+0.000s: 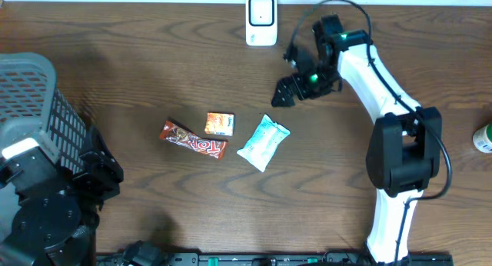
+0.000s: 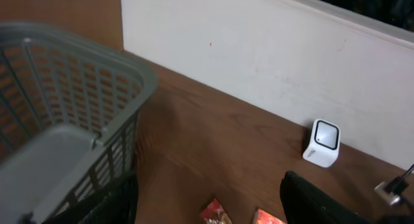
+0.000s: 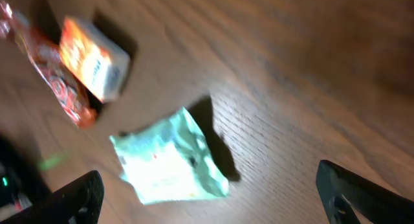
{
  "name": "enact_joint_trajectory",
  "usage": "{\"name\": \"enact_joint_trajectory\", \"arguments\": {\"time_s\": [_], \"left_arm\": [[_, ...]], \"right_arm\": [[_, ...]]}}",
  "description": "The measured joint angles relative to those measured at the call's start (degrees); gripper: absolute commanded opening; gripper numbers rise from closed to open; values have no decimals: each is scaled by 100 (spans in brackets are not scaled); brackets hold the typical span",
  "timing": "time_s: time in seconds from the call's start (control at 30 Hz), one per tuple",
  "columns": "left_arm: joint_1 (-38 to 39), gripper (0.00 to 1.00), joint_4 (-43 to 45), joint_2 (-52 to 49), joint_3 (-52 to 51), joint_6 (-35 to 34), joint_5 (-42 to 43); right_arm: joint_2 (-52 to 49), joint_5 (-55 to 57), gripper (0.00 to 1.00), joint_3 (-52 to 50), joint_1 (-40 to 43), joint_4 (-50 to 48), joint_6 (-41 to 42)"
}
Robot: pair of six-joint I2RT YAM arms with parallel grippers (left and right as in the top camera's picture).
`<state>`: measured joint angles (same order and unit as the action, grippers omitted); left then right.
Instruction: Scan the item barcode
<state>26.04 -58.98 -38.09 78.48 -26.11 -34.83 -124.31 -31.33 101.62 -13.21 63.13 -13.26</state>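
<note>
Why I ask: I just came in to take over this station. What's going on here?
Two robot arms are set up to scan item barcodes. The right hand hovers open and empty between the white box-shaped scanner and the pale blue-white snack packet. That packet, a small orange carton and a red-brown candy bar all lie on the wooden table. The left hand waits, open, beside the grey plastic basket.
</note>
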Motion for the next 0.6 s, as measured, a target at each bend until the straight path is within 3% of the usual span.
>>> {"name": "enact_joint_trajectory", "arguments": {"time_s": [0.03, 0.07, 0.1, 0.43, 0.47, 0.5, 0.53, 0.57, 0.6], "left_arm": [[0, 72, -31, 0, 0, -70, 0], [0, 83, -68, 0, 0, -120, 2], [0, 85, -116, 0, 0, -155, 4], [0, 86, -413, 0, 0, -407, 22], [0, 86, -435, 0, 0, -411, 22], [0, 86, -474, 0, 0, -411, 22], [0, 86, -527, 0, 0, -411, 22], [0, 86, -573, 0, 0, -413, 22], [0, 86, -616, 0, 0, -413, 22]], "right_arm": [[-94, -59, 99, -46, 26, -9, -149], [-240, -136, 99, -79, 37, -24, -310], [-361, -177, 99, -98, 33, -48, -417], [-949, -1067, 96, -98, -402, 772, -1346], [-977, -1163, 76, -142, -509, 780, -1419], [-988, -1244, 43, -199, -614, 743, -1471], [-1003, -1244, 18, -291, -721, 612, -1456], [-1051, -1311, 1, -389, -822, 494, -1440], [-1106, -1429, 1, -498, -916, 369, -1394]]}}
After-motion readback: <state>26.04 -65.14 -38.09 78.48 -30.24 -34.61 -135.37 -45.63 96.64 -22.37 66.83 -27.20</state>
